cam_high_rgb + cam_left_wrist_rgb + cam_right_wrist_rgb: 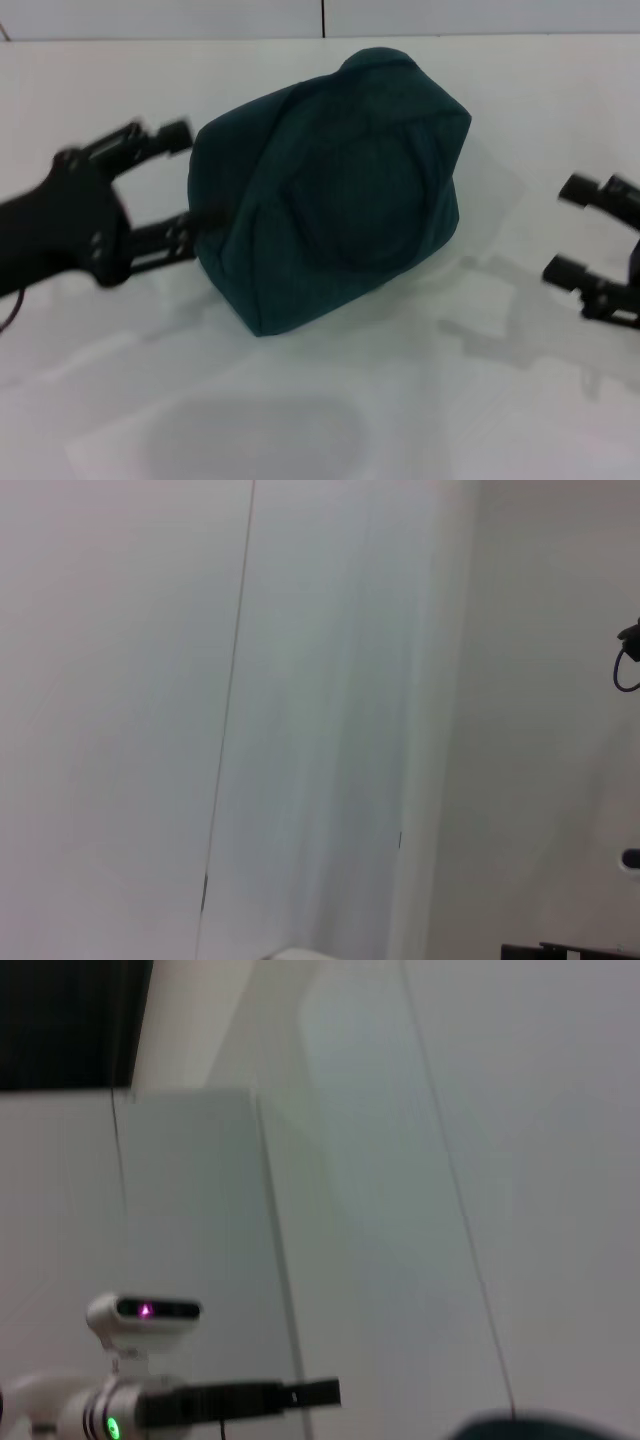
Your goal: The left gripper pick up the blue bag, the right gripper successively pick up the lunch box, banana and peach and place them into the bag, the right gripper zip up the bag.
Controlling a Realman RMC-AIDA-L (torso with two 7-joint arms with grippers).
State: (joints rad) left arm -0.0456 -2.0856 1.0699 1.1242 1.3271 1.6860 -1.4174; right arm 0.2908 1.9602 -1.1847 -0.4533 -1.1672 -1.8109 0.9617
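The blue bag (340,190) stands in the middle of the white table (420,400) in the head view, bulging, with no opening showing. My left gripper (185,180) is at the bag's left side, open. Its lower finger (170,238) reaches the fabric and its upper finger (150,138) is just clear of it. My right gripper (566,230) is near the right edge, well away from the bag, open with nothing between its fingers. The lunch box, banana and peach are out of view. Neither wrist view shows its own fingers.
A pale wall (320,18) runs behind the table. The left wrist view shows wall panels, a black cable loop (627,668) and part of the other arm. The right wrist view shows a white camera head with a lit lens (145,1312) and a dark window (70,1020).
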